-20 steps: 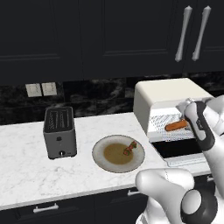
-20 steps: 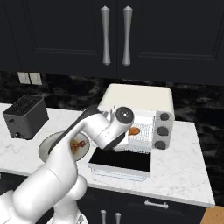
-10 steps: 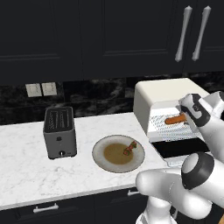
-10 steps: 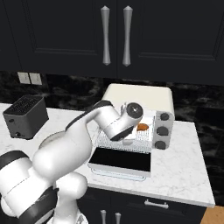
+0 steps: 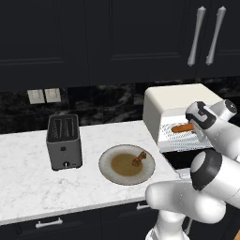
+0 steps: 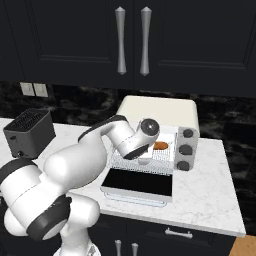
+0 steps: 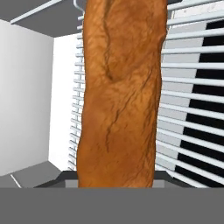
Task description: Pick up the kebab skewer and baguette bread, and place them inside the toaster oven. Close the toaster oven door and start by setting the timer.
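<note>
1. We find the gripper (image 5: pixel 194 125) clenched on the baguette bread (image 5: pixel 183 128), inside the toaster oven (image 5: pixel 161 101), over its rack.
2. Loaf's long axis runs 12–6 o'clock in hand view.
3. Kebab skewer (image 5: pixel 139 159) waits on plate (image 5: pixel 107 169), 9 o'clock of oven.

White rounded arm (image 6: pixel 75 165), dark joint bands

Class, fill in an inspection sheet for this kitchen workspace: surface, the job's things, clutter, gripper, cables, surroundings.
Surface: white marble counter.
Job's things: baguette bread inside the toaster oven, over its wire rack; kebab skewer on the plate; toaster oven door folded down open.
Clutter: grey toaster left of the plate.
Gripper: at the oven mouth, baguette between its fingers in the hand view; shut on it.
Cables: nothing seen.
Surroundings: dark cabinets with silver handles, wall outlets.
</note>
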